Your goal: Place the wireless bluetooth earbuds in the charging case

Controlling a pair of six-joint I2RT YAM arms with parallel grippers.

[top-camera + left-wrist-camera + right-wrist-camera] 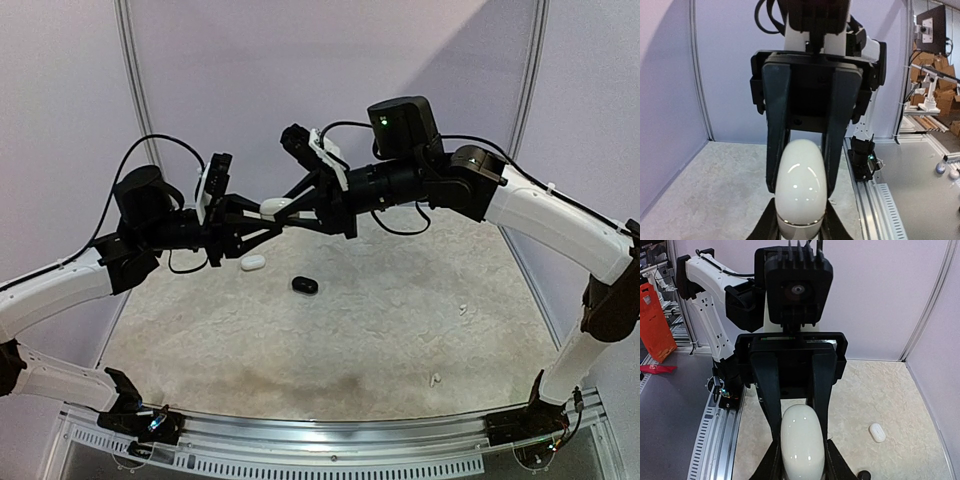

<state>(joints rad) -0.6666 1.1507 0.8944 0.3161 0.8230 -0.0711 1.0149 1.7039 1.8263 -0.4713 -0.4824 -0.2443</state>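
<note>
A white pebble-shaped charging case (pixel 277 207) hangs in the air over the back of the table, held from both ends. My left gripper (pixel 267 213) is shut on one end of it and my right gripper (pixel 293 202) on the other. In the left wrist view the case (pixel 800 182) fills the gap between the fingers (pixel 836 227), with a thin seam near its lower end. The right wrist view shows the same case (pixel 801 442) between that gripper's fingers (pixel 771 465). Two tiny white earbuds (pixel 463 309) (pixel 436 379) lie on the table at the right.
A second white case (pixel 253 263) and a black case (pixel 305 285) lie on the speckled table below the grippers. The white one (pixel 877 432) also shows in the right wrist view. Pale walls close the back and sides; a metal rail (pixel 330 440) runs along the near edge.
</note>
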